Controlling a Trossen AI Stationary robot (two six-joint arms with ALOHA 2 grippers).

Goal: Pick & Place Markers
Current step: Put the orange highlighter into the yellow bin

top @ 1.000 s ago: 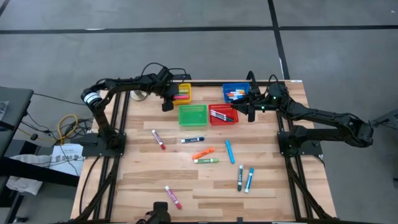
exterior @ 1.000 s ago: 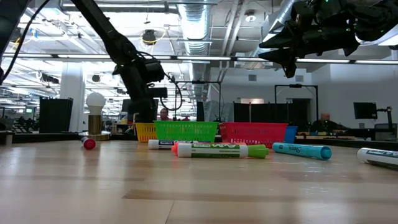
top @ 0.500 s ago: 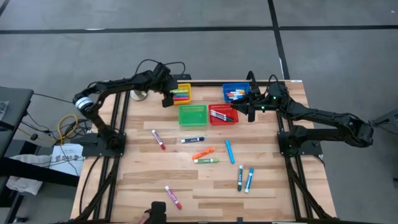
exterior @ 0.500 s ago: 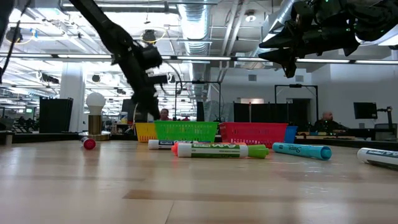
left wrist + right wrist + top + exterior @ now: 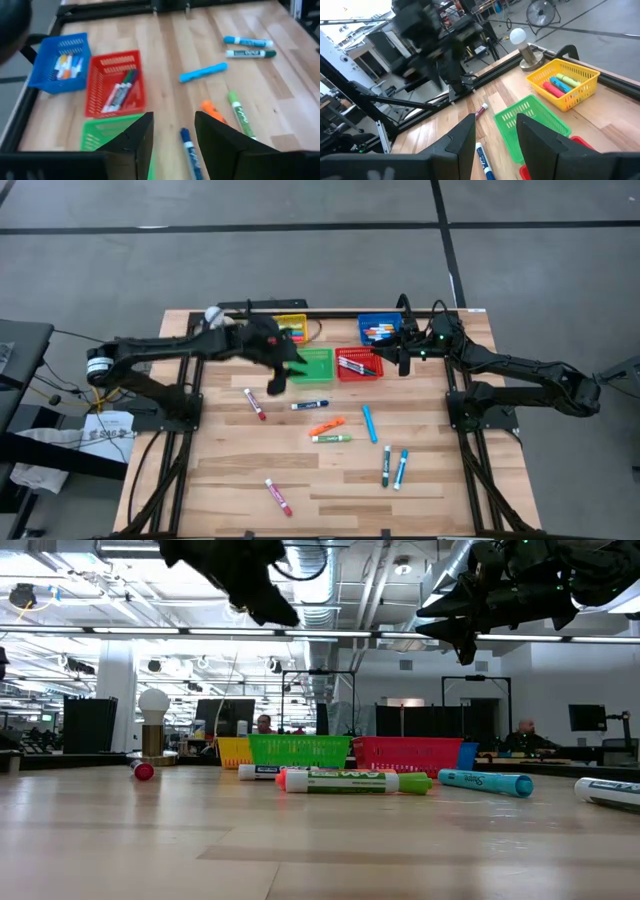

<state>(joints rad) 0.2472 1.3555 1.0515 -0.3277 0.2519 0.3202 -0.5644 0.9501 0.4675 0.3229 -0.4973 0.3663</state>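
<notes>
Left gripper [image 5: 277, 380] hung spread and empty beside the green basket [image 5: 310, 364], above loose markers [image 5: 332, 427] mid-table; right gripper [image 5: 403, 361], likewise spread and empty, waited by the red basket [image 5: 358, 365]. Risk judged: the descending fingers could roll the round blue-capped marker [image 5: 309, 405] aside, or clip the green basket's rim.

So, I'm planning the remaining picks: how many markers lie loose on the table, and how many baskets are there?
Loose markers: 8
Mesh baskets: 4
Total: 12
</notes>
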